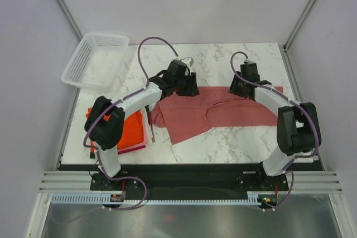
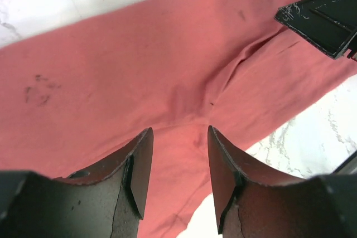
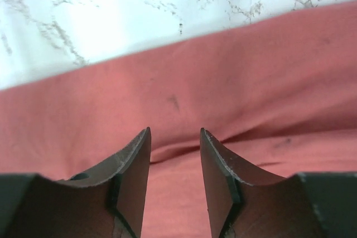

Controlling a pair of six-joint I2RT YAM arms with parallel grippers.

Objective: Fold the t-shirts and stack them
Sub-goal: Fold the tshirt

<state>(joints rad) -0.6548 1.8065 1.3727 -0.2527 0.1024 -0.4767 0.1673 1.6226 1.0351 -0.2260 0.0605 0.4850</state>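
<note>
White mesh basket at the far-left corner of the marble table.

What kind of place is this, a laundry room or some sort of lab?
Probably a robotics lab test cell: two robot arms bolted at the edge of a marble-patterned table, plain panel walls around it, a pinkish-red t-shirt laid out.

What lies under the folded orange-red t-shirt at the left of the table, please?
A pink and white layer peeks out at the near and right edges of the orange-red t-shirt. The left arm covers the stack's left side, so more layers cannot be ruled out.
</note>
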